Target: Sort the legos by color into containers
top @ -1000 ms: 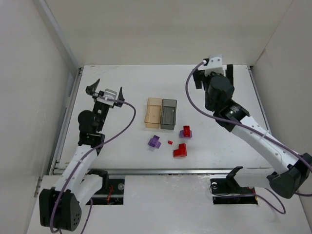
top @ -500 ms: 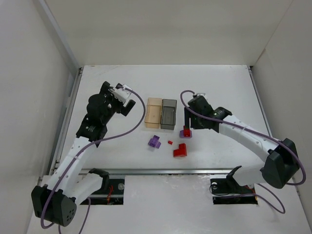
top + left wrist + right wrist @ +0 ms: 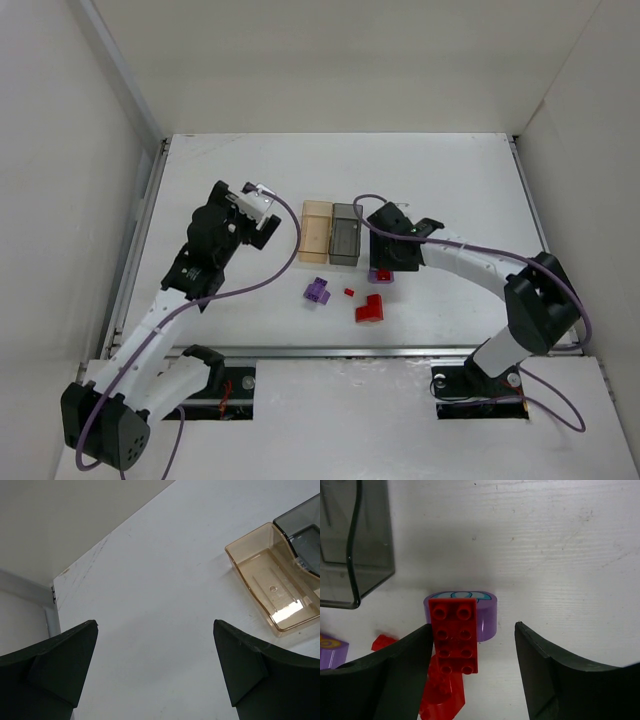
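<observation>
Moved since a second ago: right arm, from raised at the far side to stretched low over the table by the bricks. Its right gripper (image 3: 472, 630) has jaws part-open, straddling a red brick (image 3: 454, 635) stacked on a purple brick (image 3: 487, 617). One finger is at the brick's edge, the other apart. The grey bin (image 3: 350, 540) is just beyond. The left gripper (image 3: 155, 630) is wide, empty, and hovers near the orange bin (image 3: 272, 587).

left bin (image 3: 315, 232) touching right bin (image 3: 346, 235) | flat brick (image 3: 454, 635) atop rounded brick (image 3: 486, 620) | L-brick (image 3: 369, 308) before bins
</observation>
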Controlling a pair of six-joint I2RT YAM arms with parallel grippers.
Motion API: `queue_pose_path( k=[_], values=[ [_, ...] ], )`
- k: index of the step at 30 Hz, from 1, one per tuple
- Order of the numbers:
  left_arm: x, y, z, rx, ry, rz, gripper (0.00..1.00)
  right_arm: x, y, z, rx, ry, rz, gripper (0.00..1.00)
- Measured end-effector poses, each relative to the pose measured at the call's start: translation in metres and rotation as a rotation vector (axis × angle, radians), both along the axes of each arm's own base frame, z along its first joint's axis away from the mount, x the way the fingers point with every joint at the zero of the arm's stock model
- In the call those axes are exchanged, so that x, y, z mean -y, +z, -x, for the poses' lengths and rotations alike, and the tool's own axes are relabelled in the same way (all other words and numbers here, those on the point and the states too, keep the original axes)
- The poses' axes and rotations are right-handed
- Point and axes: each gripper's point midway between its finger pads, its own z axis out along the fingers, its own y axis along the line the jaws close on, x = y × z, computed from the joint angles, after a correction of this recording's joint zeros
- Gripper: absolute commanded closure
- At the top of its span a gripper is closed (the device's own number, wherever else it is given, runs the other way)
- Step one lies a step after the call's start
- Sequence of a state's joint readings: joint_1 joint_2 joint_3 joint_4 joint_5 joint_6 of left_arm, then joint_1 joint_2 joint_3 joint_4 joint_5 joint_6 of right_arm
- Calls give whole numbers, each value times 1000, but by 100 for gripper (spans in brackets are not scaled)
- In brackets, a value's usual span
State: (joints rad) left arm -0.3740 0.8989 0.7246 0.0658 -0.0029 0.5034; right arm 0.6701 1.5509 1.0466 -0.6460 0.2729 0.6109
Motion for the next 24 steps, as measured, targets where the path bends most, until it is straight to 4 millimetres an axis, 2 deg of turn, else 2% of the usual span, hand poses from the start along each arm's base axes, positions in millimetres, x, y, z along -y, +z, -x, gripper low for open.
queue_pose_path(
  k=[8, 9, 12, 15, 16, 17, 22, 24],
  values=[
    [-5, 2, 3, 11, 26, 8, 0, -6, -4, -7, 12, -7, 1, 51],
    [-4, 2, 3, 11, 25, 8, 0, -8, -6, -9, 9, -5, -1, 57],
    [-3, 1, 4, 7, 18, 8, 0, -12, -10, -12, 7, 5, -3, 66],
    [1, 0, 5, 2, -10, 8, 0, -14, -10, -14, 9, 12, -8, 79],
    [3, -1, 6, -3, -24, 5, 0, -14, -10, -14, 9, 15, -8, 95],
    [6, -3, 8, -8, -46, 1, 0, -15, -10, -14, 8, 17, -10, 100],
    [30, -11, 23, -36, -234, -36, 0, -12, -5, -11, 4, 16, -7, 100],
    [44, -13, 32, -40, -337, -40, 0, -10, 10, -9, 26, 17, -22, 100]
  ],
)
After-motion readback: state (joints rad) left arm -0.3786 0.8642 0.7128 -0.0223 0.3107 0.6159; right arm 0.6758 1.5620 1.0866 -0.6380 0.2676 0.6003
